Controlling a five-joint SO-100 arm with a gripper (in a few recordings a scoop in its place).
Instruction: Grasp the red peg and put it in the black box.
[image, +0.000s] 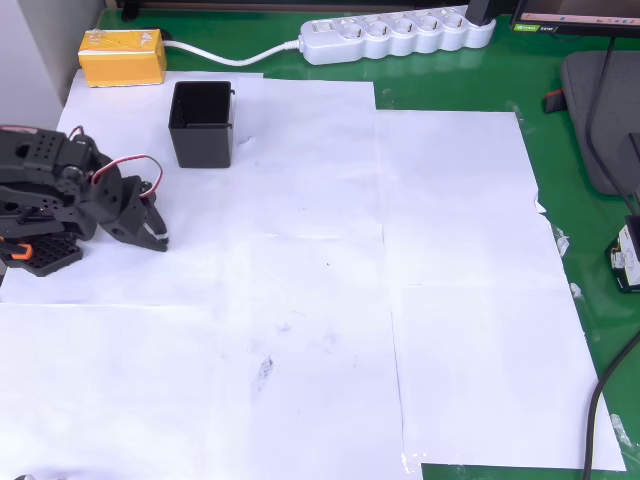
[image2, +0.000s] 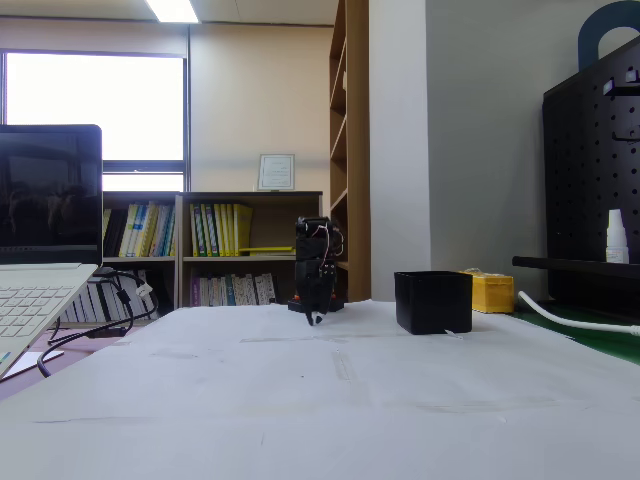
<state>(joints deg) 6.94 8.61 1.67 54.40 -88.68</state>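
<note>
The black box (image: 201, 122) stands upright on white paper near the table's back left; in the fixed view the black box (image2: 432, 302) sits right of the arm. The black arm is folded at the left edge, and its gripper (image: 158, 238) points down at the paper, below and left of the box and well apart from it. The fingers look shut with nothing between them. In the fixed view the gripper (image2: 314, 318) hangs just above the paper. The red peg is out of view; the box's inside is dark and shows nothing.
A yellow box (image: 122, 56) lies behind the black box, and a white power strip (image: 398, 34) runs along the back edge. White paper sheets (image: 320, 300) cover the table. A laptop (image2: 40, 270) stands at the left in the fixed view.
</note>
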